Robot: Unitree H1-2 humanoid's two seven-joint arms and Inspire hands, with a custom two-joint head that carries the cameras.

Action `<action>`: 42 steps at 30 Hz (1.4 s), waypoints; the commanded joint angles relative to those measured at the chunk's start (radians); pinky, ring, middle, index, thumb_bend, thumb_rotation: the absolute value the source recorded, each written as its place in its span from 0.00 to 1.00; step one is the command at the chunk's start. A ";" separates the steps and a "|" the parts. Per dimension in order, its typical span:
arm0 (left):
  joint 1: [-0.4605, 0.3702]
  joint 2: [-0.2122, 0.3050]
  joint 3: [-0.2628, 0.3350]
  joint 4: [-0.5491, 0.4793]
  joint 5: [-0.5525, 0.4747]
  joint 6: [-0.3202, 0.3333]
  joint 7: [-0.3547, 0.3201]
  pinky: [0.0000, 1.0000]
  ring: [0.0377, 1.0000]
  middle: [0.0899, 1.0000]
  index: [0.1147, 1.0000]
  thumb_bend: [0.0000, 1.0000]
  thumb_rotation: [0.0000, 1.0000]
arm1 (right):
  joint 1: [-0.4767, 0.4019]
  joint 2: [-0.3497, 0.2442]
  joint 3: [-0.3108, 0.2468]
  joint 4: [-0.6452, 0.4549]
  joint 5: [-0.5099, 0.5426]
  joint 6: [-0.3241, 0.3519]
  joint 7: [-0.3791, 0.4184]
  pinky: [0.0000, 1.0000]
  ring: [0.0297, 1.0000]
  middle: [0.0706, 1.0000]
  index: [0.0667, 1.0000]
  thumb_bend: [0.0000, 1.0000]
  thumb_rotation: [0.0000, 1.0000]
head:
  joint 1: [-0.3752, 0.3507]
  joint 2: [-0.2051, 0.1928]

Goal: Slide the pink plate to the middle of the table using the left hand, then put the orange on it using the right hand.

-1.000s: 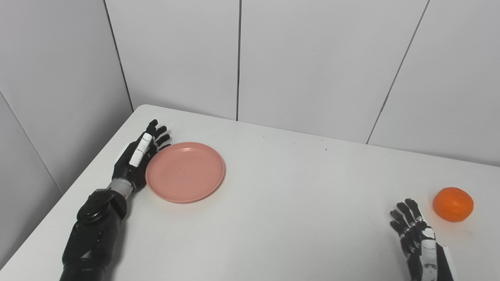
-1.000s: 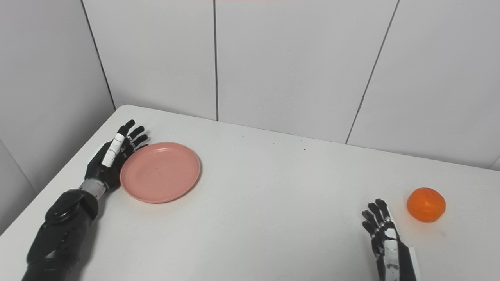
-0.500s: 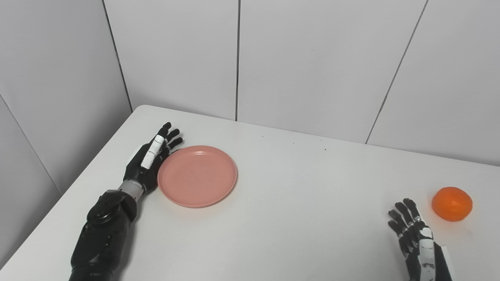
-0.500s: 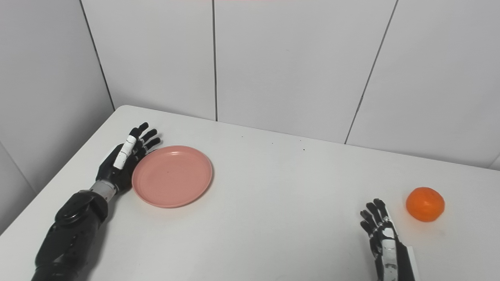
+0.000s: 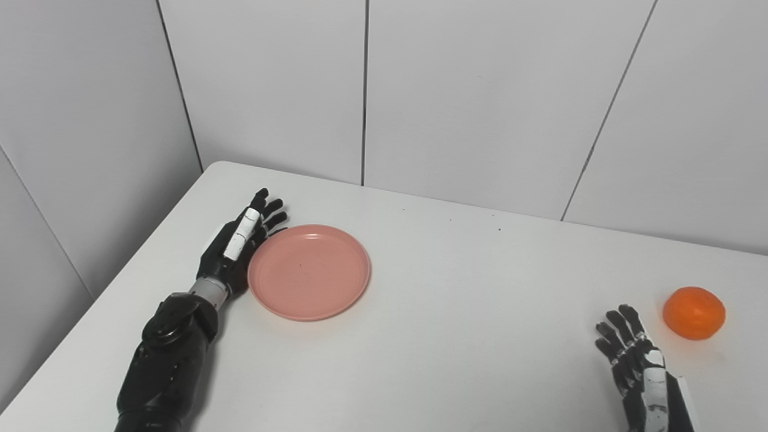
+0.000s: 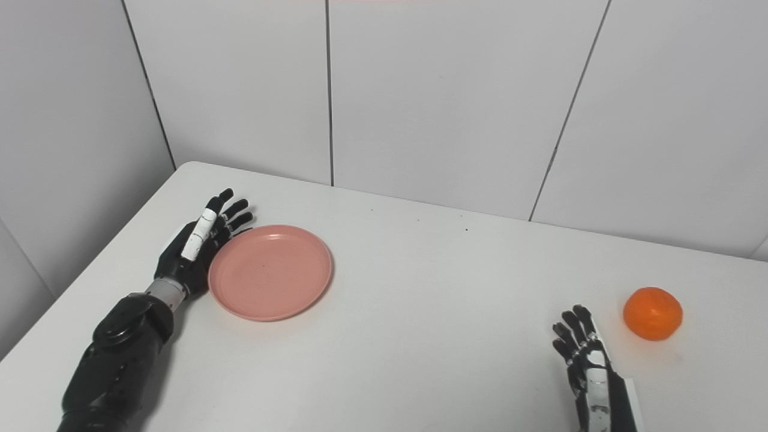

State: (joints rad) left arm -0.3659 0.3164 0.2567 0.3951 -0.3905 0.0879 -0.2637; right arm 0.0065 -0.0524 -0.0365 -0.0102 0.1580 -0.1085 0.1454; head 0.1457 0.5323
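Against pink plate [image 5: 309, 271] rim, left robot hand [image 5: 238, 246] flat

The plate [image 5: 309, 272] at centre left of the frame is a flat salmon pink, unpatterned. The orange [image 5: 694, 313] at far right is bright orange with a faintly paler top. Both hands are black with one white strip — the left hand [image 5: 237, 247] along its upper edge, the right hand [image 5: 636, 366] down its back. The table [image 5: 468, 312] is plain white; the wall panels [image 5: 480, 90] are pale grey with thin dark seams.
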 commanded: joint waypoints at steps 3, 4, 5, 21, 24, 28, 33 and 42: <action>-0.006 -0.015 -0.007 -0.022 0.004 0.017 0.014 0.87 0.93 0.93 1.00 0.84 0.71 | 0.085 0.035 0.023 0.081 0.004 0.017 -0.002 0.92 0.90 0.93 0.93 0.83 1.00 | -0.002 0.002; -0.005 -0.018 -0.006 -0.026 0.000 0.020 0.016 0.88 0.93 0.93 1.00 0.84 0.70 | 0.085 0.035 0.024 0.080 0.004 0.016 -0.002 0.92 0.90 0.93 0.93 0.82 1.00 | -0.002 0.002; -0.004 -0.022 -0.007 -0.029 -0.001 0.023 0.017 0.88 0.93 0.93 1.00 0.84 0.70 | 0.086 0.035 0.025 0.079 0.003 0.017 -0.002 0.93 0.90 0.93 0.93 0.82 1.00 | -0.002 0.002; 0.009 -0.049 -0.026 -0.029 0.001 0.027 0.013 0.85 0.92 0.92 1.00 0.86 0.70 | 0.088 0.037 0.032 0.066 -0.004 0.030 -0.007 0.92 0.90 0.93 0.93 0.82 1.00 | -0.008 0.008; 0.007 -0.052 -0.030 -0.023 0.004 0.026 0.011 0.85 0.91 0.92 1.00 0.86 0.70 | 0.089 0.038 0.032 0.064 -0.004 0.031 -0.006 0.92 0.90 0.93 0.94 0.82 1.00 | -0.009 0.008; 0.005 -0.055 -0.034 -0.022 0.009 0.025 0.016 0.84 0.91 0.92 1.00 0.87 0.69 | 0.088 0.036 0.032 0.067 -0.002 0.029 -0.002 0.92 0.90 0.93 0.94 0.82 1.00 | -0.008 0.009; 0.005 -0.059 -0.036 -0.025 0.015 0.030 0.026 0.82 0.90 0.91 1.00 0.87 0.70 | 0.087 0.037 0.032 0.064 0.001 0.031 0.000 0.93 0.91 0.93 0.94 0.81 1.00 | -0.011 0.011; 0.003 -0.070 -0.038 -0.016 0.008 0.026 0.018 0.85 0.91 0.90 1.00 0.86 0.69 | 0.088 0.038 0.031 0.063 0.004 0.034 0.001 0.93 0.91 0.93 0.94 0.81 1.00 | -0.013 0.014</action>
State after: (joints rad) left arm -0.3624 0.2582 0.2292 0.3657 -0.3869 0.1002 -0.2444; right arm 0.0099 -0.0495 -0.0244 -0.0178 0.1443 -0.0963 0.1451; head 0.1335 0.5446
